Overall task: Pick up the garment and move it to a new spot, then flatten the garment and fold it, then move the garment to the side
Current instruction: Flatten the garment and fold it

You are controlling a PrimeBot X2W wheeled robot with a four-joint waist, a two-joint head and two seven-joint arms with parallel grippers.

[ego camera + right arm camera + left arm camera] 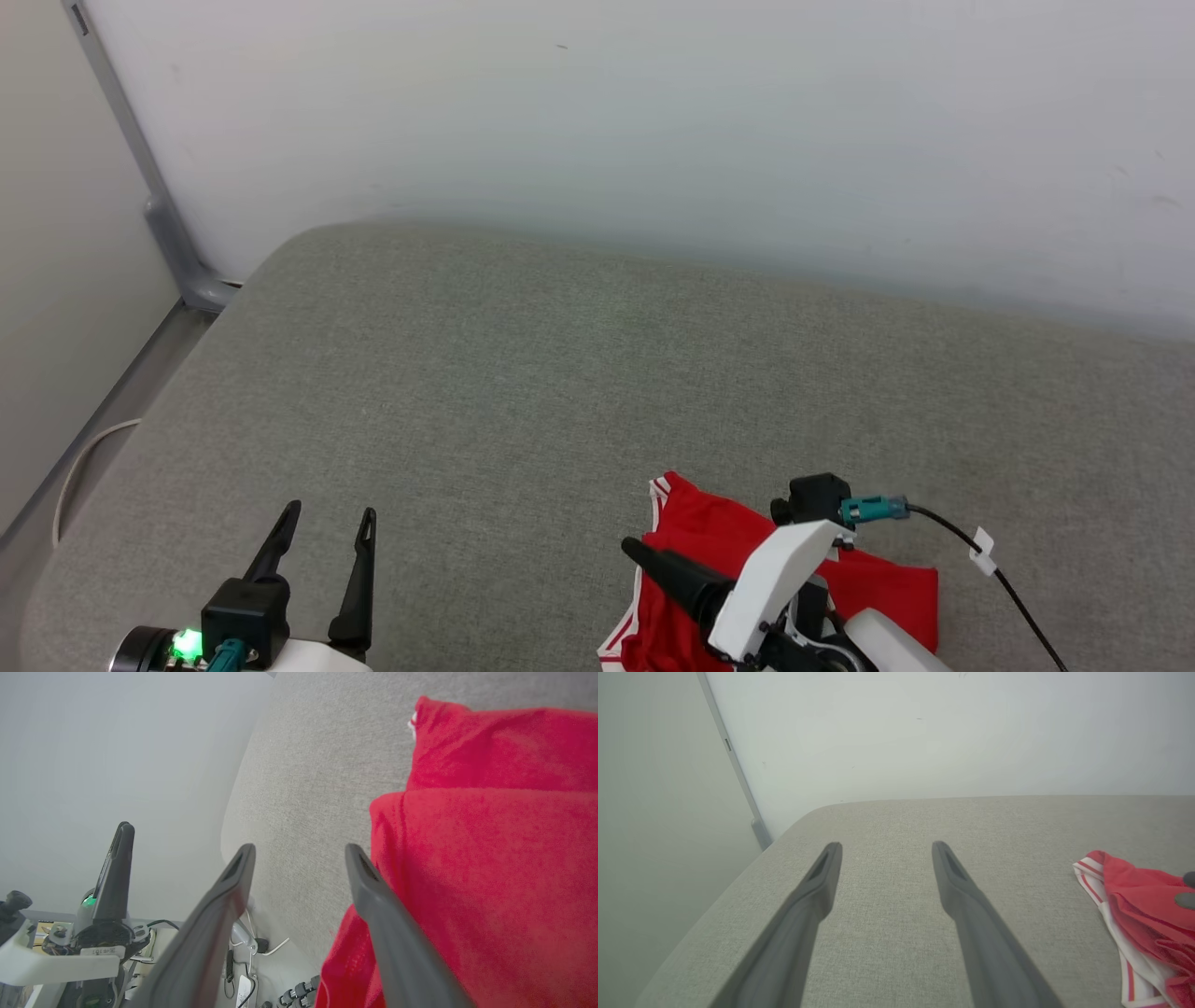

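You have the garment on the cushion's near right, right gripper above it, left gripper well apart leftward, wall behind.

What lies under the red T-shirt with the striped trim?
The red jersey garment with red-and-white striped trim lies on the grey woven cushion. Whether anything else lies beneath it cannot be seen, because the cloth covers that spot, and the white right arm hides part of the cloth.
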